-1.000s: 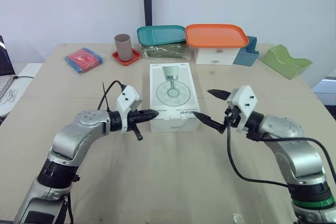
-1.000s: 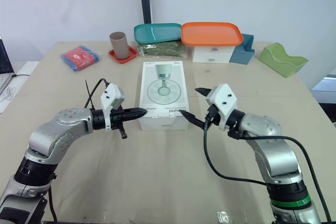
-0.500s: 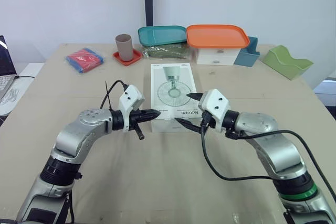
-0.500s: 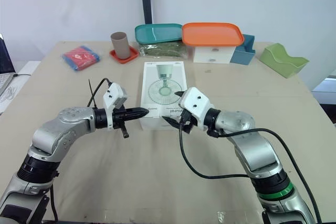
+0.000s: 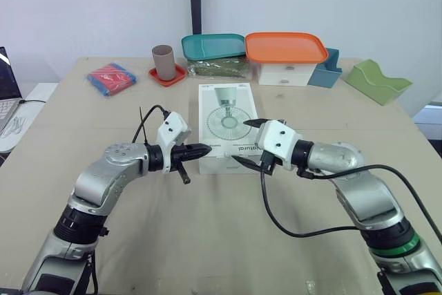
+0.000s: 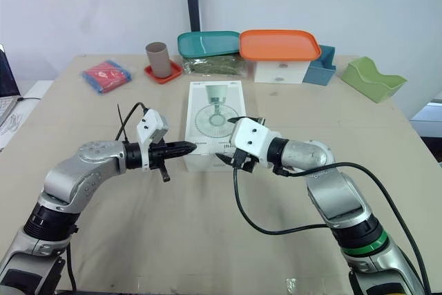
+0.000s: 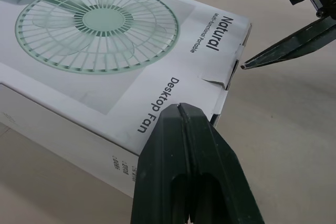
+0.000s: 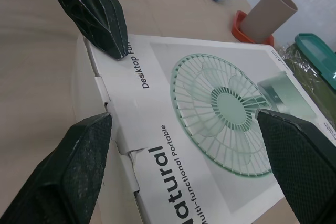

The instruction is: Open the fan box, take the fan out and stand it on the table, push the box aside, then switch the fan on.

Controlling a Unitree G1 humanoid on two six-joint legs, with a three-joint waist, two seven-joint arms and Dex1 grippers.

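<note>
The box (image 5: 228, 126) is lying flat in the middle of the worktop (image 5: 221, 240). The left jaws are pointing, clenched, at its near left corner. The right jaws are gaping wide across its near end flap, gripping nothing.

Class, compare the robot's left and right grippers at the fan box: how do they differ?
The left gripper is shut, fingers pressed together; the right gripper is open wide. The left gripper points one tip at the fan box's near left corner; the right gripper has one finger over the top and one by the end flap. Both are at the box's near end.
</note>
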